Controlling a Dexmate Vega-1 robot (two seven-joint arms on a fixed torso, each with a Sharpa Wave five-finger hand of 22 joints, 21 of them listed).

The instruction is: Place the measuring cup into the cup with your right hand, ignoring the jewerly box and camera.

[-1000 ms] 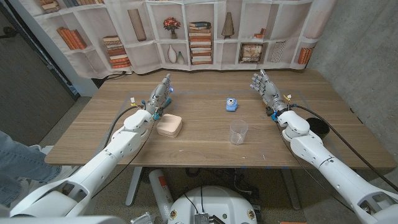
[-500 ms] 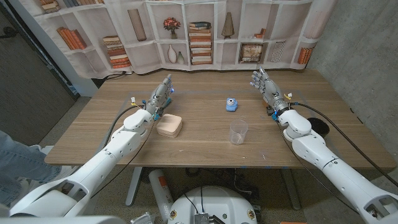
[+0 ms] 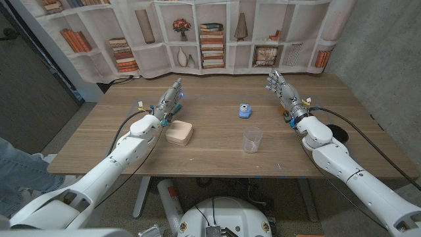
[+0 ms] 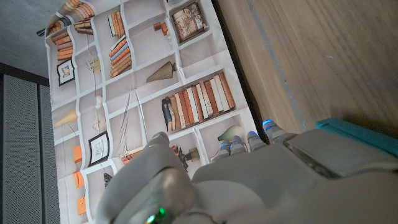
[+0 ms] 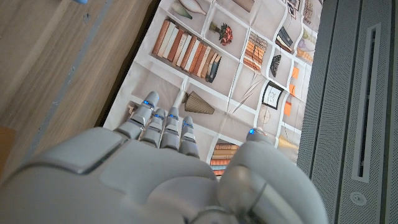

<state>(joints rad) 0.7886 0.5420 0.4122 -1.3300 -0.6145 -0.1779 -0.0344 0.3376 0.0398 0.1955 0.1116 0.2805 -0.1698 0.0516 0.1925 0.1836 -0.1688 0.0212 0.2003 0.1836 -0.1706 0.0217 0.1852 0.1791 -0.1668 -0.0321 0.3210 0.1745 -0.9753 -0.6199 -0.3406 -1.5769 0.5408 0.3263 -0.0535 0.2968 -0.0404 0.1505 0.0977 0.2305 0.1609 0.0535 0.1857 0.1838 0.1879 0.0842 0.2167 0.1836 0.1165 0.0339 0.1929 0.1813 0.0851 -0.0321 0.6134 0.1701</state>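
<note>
Nearest the robot, toward the front of the wooden desk, stands the clear plastic cup, upright and on its own, a little right of the middle. Level with it and off to the left lies a pale, flat jewelry box with rounded corners, just beside the left forearm.

At the desk's right edge, close beside the right forearm, a round black thing peeks out; it is too far hidden by the arm to say whether that is the measuring cup.

Further back, past the clear cup and slightly left of it, sits a small blue camera, well apart from both arms.

The left hand is held above the desk just beyond the jewelry box, fingers stretched out together toward the back, with nothing in it. The right hand is raised over the far right part of the desk, fingers spread and pointing up and away, also with nothing in it, and well away from the clear cup.

Behind the desk hangs a curtain printed with bookshelves, books and vases.
</note>
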